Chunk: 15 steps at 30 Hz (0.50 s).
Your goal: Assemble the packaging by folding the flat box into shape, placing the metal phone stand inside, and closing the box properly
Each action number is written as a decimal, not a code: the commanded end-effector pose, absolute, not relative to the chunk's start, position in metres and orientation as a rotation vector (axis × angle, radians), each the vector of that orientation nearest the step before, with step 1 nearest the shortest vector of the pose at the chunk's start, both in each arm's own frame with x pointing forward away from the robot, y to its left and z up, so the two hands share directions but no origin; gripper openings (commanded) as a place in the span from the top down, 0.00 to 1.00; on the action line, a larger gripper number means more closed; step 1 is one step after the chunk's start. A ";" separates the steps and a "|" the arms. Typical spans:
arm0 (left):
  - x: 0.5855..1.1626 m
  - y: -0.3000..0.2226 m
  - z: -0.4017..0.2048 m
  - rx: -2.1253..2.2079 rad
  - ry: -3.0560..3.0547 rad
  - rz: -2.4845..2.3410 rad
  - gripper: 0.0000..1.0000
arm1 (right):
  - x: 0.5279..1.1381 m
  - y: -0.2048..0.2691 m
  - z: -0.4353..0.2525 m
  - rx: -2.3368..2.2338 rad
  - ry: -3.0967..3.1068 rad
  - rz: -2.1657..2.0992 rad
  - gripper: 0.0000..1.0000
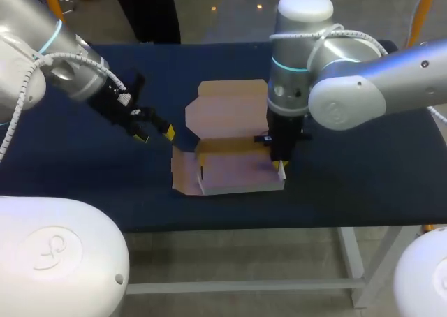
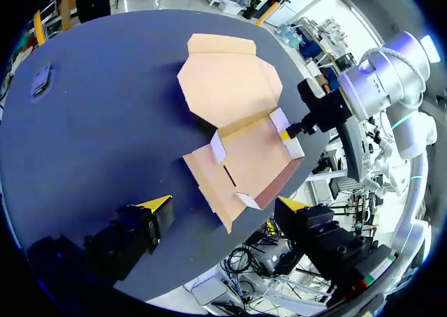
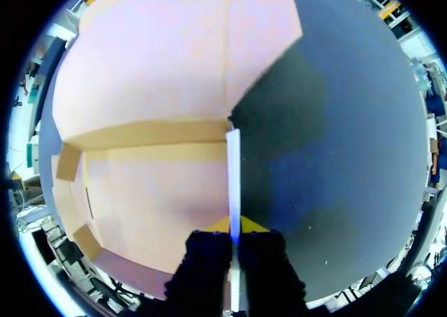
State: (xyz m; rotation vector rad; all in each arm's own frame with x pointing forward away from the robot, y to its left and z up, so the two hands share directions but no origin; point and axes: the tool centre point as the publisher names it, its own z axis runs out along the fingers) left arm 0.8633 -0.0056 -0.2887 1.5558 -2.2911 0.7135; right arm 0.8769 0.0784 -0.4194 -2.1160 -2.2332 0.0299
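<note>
Cardboard box (image 1: 230, 167) half folded on a dark blue table (image 1: 363, 163)
The box is seen mid-table with its lid flap laid open toward the far edge. The right gripper (image 1: 281, 167) is set upright on the box's right wall, and the left gripper (image 1: 156, 133) is held spread just left of it, not touching.

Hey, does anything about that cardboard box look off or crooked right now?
Nothing looks damaged. The box is only half formed: its left side panel lies splayed out on the table, while the right gripper pinches the right wall upright. The lid lies flat and open behind.
</note>
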 end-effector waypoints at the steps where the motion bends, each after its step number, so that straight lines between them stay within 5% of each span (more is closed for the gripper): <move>1: 0.865 0.001 -0.300 1.691 -2.031 0.641 0.00 | 0.878 0.079 -0.419 -2.114 -2.232 0.035 1.00; 6: 0.863 0.003 -0.315 1.625 -2.025 0.726 0.00 | 0.878 0.079 -0.419 -2.114 -2.232 0.035 1.00; 13: 0.866 -0.007 -0.334 1.521 -2.096 0.780 0.31 | 0.878 0.079 -0.419 -2.114 -2.232 0.035 1.00; 15: 0.867 -0.010 -0.338 1.514 -2.113 0.782 0.28 | 0.878 0.079 -0.419 -2.114 -2.232 0.035 1.00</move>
